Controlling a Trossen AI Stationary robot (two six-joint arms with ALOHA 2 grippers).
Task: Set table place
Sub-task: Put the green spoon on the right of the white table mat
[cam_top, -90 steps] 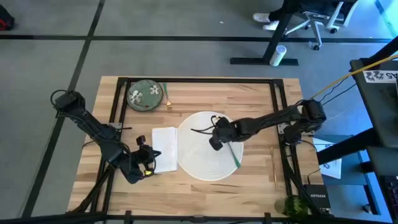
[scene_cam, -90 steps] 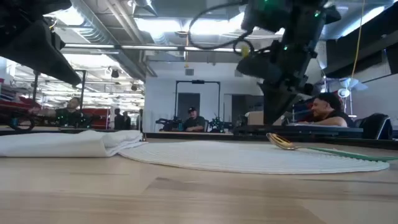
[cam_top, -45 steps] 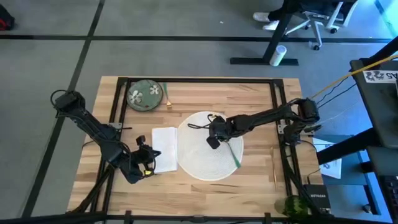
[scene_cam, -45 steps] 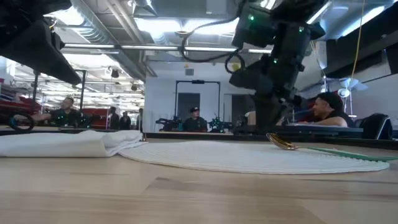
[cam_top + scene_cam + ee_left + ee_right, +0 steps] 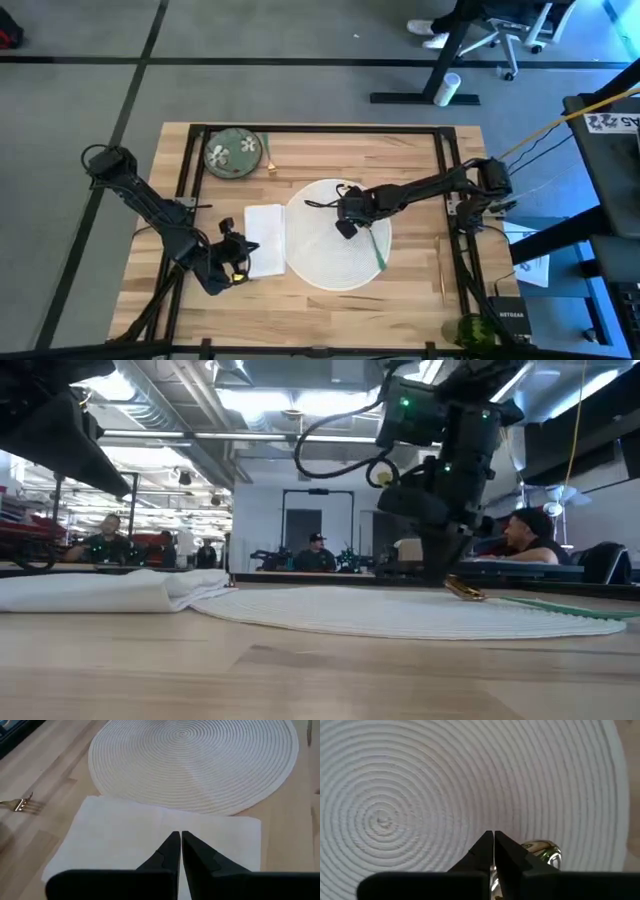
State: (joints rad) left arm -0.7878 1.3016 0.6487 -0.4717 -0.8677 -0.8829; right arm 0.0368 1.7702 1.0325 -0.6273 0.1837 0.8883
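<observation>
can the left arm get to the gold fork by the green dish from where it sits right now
Probably yes. The left claw sits shut over the white napkin, and the wood between it and the fork beside the green dish looks bare. The right claw is over the round mat.

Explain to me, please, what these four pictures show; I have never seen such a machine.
This is a robot with two dark arms at a wooden table. Each arm ends in a two-finger gripper. One picture looks straight down from above, one looks level across the tabletop, and the other two come from a camera on each wrist. On the table lie a round white woven mat, a folded white napkin, a green flowered dish with a gold fork beside it, and a green-handled gold spoon on the mat. The left gripper is shut above the napkin. The right gripper is shut at the spoon's bowl; whether it pinches the spoon is unclear.
</observation>
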